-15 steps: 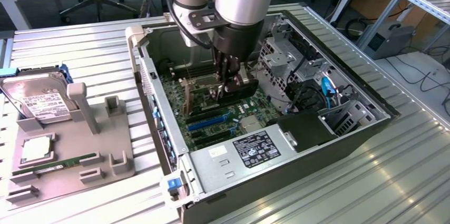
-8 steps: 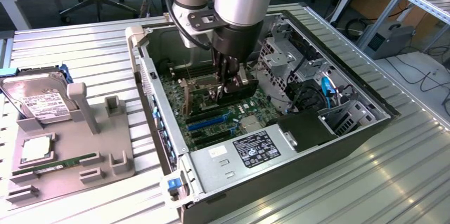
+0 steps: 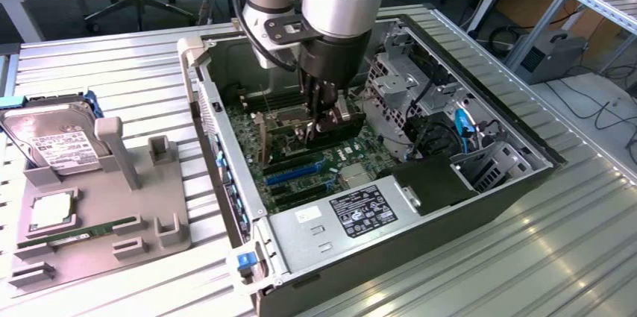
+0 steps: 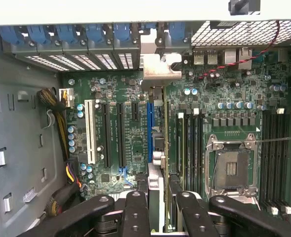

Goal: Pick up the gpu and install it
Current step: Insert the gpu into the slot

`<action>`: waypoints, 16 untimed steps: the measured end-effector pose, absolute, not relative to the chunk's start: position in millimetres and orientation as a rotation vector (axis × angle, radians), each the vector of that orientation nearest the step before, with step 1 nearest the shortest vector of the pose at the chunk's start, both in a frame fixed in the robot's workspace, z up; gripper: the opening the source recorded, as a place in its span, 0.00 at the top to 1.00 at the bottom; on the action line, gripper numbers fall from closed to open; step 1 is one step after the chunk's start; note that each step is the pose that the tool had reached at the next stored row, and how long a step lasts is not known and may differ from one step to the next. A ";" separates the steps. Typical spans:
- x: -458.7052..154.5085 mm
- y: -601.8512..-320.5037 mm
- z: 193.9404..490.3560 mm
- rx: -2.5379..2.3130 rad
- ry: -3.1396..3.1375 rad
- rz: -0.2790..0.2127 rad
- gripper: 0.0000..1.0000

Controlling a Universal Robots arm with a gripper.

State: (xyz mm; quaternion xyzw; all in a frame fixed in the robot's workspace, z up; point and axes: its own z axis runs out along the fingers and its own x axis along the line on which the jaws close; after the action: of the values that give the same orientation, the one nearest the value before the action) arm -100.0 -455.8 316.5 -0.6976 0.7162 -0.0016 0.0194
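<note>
Inside the open computer case (image 3: 497, 183) on the bench (image 3: 119, 63), the arm reaches down over the motherboard (image 3: 298, 168). Its fingers (image 4: 157, 207) are partly closed on the gpu (image 4: 156, 148), gripping the card edge-on by its upper edge. The card stands upright over the blue slot (image 4: 149, 128), its silver bracket (image 4: 157, 66) up against the rear wall of the case; whether it is fully seated cannot be told. On the exterior view's left, a grey holder (image 3: 89, 235) carries a hard drive (image 3: 55, 142) and a memory stick (image 3: 89, 231).
</note>
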 end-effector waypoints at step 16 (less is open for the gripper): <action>-109.2 -456.0 312.7 -2.165 2.223 -0.005 0.73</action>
State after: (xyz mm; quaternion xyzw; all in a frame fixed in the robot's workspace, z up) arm -109.2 -456.0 312.7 -0.6976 0.7162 -0.0018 0.0193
